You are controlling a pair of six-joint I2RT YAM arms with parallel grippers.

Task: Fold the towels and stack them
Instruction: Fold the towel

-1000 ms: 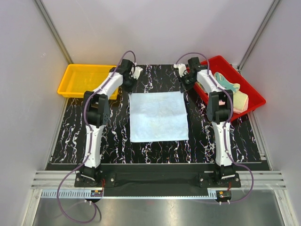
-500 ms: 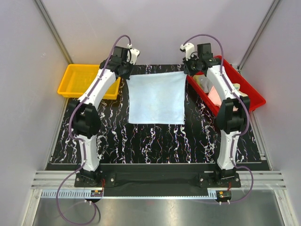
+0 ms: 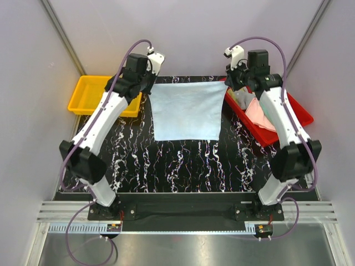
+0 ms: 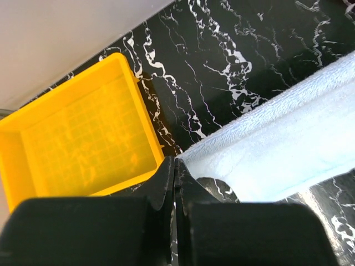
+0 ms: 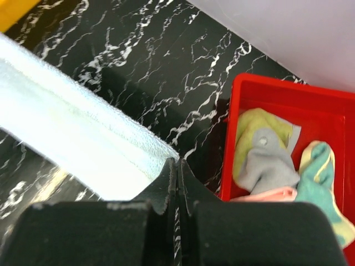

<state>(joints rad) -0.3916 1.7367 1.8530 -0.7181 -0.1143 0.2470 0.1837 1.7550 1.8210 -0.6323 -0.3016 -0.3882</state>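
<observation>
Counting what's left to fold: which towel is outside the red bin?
The light blue towel, spread open, its far corners pinched by the left gripper and right gripper. The pink, yellow, grey and teal ones lie crumpled in the red bin.

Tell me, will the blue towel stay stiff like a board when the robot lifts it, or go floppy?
Probably floppy: the light blue towel drapes from its two pinched corners, and its edge curls beside the left gripper. Likely light: that and the right gripper hold it by fingertip pinches alone. Its fuzzy pile should resist slipping.
</observation>
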